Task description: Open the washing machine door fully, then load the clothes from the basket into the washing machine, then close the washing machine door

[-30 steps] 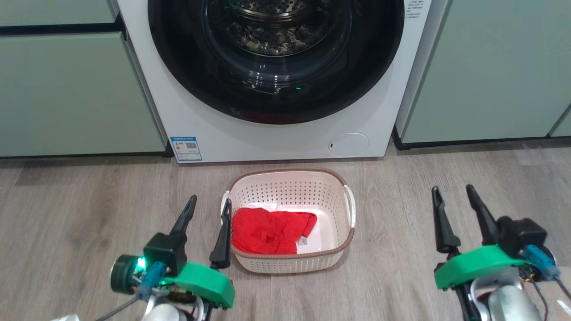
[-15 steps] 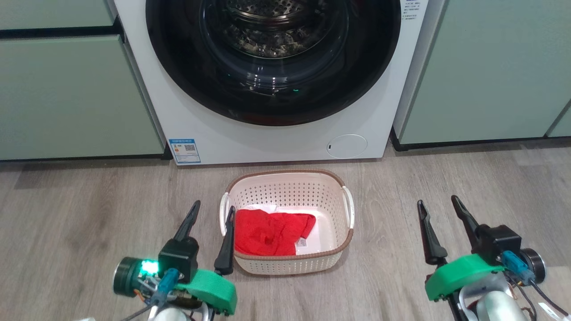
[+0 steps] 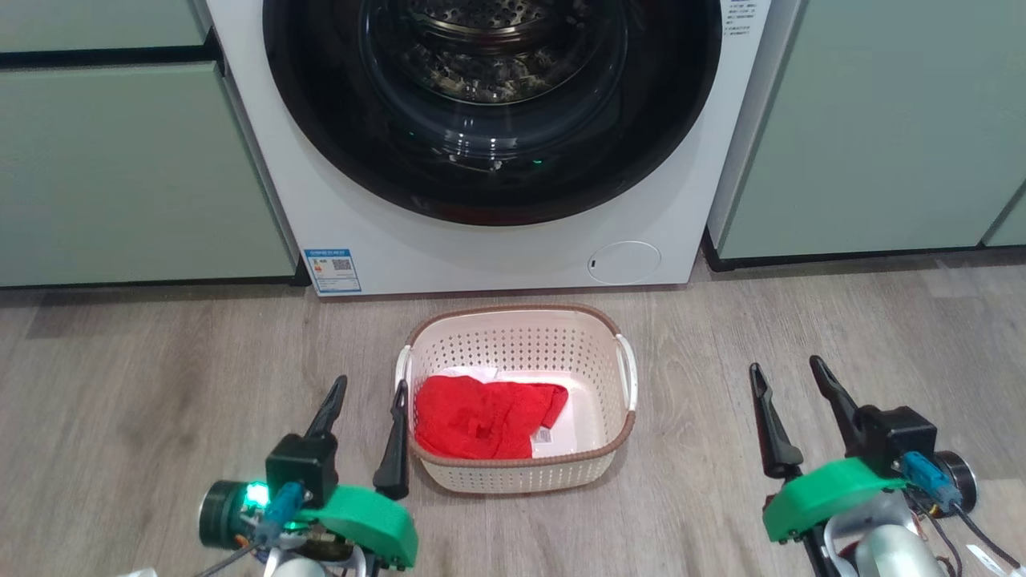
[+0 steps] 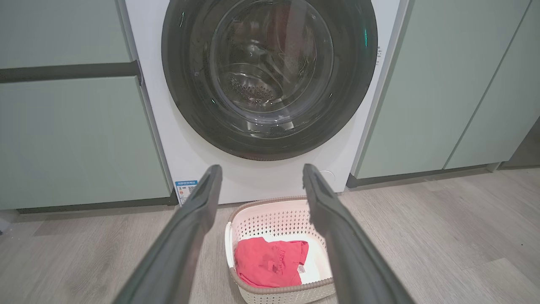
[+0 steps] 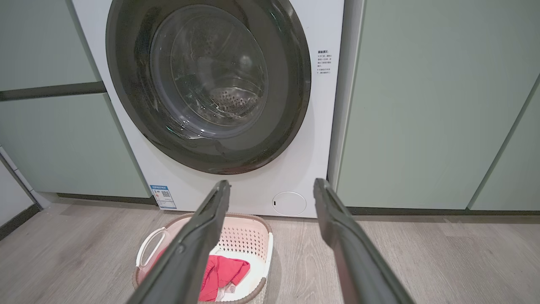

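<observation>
Nearest, the left pincer and right pincer hover released and empty over the grey wood floor. The left one is just beside the basket, which holds the red clothes. Open floor flanks the basket. Behind it stands the washing machine, its door shut, between green cabinets.

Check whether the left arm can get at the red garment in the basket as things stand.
Probably yes. The left gripper, jaws open, hangs by the left edge of the basket; the red garment lies uncovered on top, nothing above it.
</observation>
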Controlling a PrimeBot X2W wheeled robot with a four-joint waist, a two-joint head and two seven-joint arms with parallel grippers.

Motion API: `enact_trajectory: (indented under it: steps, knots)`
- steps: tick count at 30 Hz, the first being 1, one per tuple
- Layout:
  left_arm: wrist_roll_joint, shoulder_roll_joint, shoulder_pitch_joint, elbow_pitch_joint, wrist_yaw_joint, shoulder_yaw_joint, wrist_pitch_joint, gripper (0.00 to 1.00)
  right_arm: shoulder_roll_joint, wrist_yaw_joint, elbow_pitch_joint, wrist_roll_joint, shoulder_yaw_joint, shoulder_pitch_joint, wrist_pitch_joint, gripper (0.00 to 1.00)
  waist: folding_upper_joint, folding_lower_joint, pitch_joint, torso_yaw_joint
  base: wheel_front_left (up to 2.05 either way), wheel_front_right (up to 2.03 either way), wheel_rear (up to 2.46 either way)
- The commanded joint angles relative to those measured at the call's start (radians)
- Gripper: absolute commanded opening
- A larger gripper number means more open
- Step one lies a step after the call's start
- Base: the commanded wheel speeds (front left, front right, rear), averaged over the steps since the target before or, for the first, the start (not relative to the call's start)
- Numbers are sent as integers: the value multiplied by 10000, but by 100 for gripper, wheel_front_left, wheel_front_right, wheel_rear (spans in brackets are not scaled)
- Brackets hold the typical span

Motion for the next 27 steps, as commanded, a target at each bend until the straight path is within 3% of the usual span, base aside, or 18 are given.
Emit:
enact_trajectory:
  steps: [1, 13, 27]
  knots:
    - [-50, 63, -457, -264, 61, 410, -128, 100, -133, -2, -255, 66, 280, -595, -116, 100, 0, 0, 5, -3, 0, 0, 0]
    - [-344, 63, -463, -102, 89, 606, -128, 100, -133, -2, -300, -171, 274, -598, -116, 100, 0, 0, 1, -18, 0, 0, 0]
    - [-1376, 63, -474, 415, -812, 966, -128, 100, -133, -2, -242, -258, 335, -620, -116, 100, 0, 0, -2, -2, 0, 0, 0]
